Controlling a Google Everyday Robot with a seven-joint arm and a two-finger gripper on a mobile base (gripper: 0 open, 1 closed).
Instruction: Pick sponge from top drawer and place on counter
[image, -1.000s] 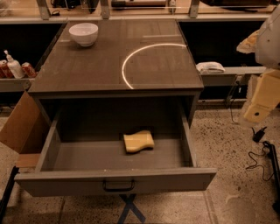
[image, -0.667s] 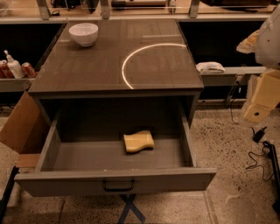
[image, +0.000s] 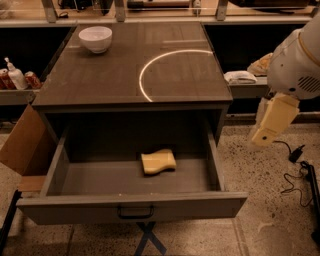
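Observation:
The pale yellow sponge (image: 158, 161) lies flat on the floor of the top drawer (image: 132, 206), a little right of its middle. The drawer is pulled fully out, its dark handle (image: 135, 212) facing me. The counter (image: 100, 75) above it is dark grey-brown with a bright white arc (image: 150, 65). My gripper (image: 272, 121) hangs on the white arm (image: 300, 60) at the right, outside the drawer's right wall and well above the floor. It is apart from the sponge and holds nothing that I can see.
A white bowl (image: 95, 38) stands at the counter's back left. Bottles and cans (image: 17, 77) sit on the left shelf, a white cloth (image: 240, 77) on the right shelf. A cardboard flap (image: 22, 145) leans at the drawer's left. Cables (image: 295, 170) lie on the floor at the right.
My arm and gripper have moved left and slightly down, closer to the drawer's right side. The sponge and drawer have not moved.

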